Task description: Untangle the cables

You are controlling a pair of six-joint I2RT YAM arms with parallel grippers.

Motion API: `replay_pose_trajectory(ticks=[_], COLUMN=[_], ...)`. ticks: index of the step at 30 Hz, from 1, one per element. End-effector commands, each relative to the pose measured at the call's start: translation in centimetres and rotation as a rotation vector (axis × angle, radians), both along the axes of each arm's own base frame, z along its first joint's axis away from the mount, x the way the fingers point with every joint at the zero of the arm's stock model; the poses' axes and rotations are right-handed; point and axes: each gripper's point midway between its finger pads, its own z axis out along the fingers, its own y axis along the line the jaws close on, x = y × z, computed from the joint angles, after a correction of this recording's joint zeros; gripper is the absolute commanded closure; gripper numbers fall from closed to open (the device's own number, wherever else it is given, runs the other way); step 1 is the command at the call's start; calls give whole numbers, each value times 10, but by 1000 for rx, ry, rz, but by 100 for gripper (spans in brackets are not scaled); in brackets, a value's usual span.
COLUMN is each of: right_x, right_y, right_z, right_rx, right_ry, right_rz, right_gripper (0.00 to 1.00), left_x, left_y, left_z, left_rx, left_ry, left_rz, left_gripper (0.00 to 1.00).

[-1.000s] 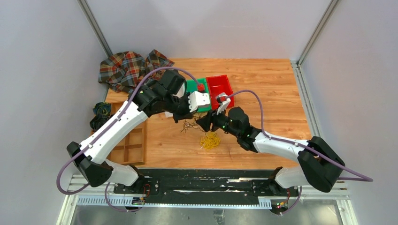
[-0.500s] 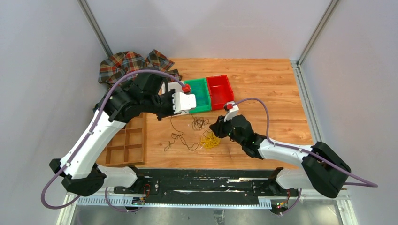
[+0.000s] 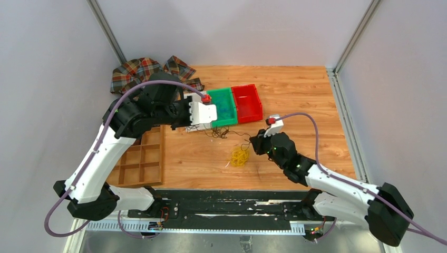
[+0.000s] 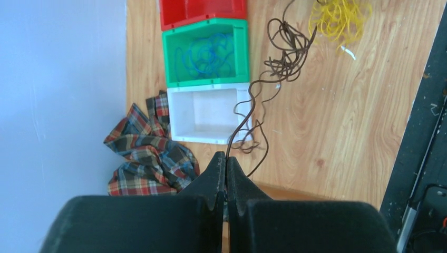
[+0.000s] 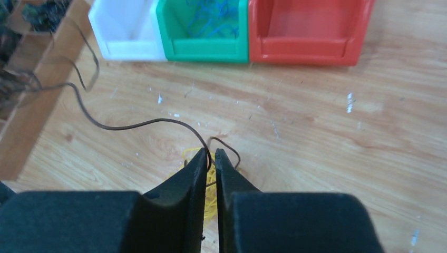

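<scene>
Over the wooden table (image 3: 295, 95), a thin dark cable (image 4: 284, 52) runs between both grippers, near a little yellow cable (image 3: 240, 156) pile. The left gripper (image 4: 226, 161) is pinched tight on one part of it, and the right gripper (image 5: 211, 155) is squeezed on another part. A blue cable (image 4: 205, 52) sits in the green bin (image 4: 243, 52).

Three small plastic bins: one white bin (image 4: 200, 136), one green bin (image 4: 205, 79), one red bin (image 5: 305, 52); three thin wiry cables: one dark brown cable (image 4: 287, 52), one yellow cable (image 3: 239, 156), one blue cable (image 4: 208, 52); one plaid cloth (image 3: 139, 74); one wooden compartment tray (image 3: 161, 158).
</scene>
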Motion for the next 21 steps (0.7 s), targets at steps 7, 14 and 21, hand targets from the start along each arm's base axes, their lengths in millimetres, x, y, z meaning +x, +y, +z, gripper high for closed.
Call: replay_pose_trajectory(ticks=[7,14,21], right_x=[4,-2,-20], right_y=[-29,0,55], right_z=[24,80,114], right_rx=[-57,16,82], right_ry=[-72,-195,-279], right_rz=[-113,62,313], right_gripper=[66,41,39], left_x=[5,-3,-18], left_y=[-6,-12,-26], left_z=[5,-2,0], left_rx=[-12,-14,-96], left_ry=[4,27,99], left_rz=[8,-49,-94], left_gripper=[99,99,99])
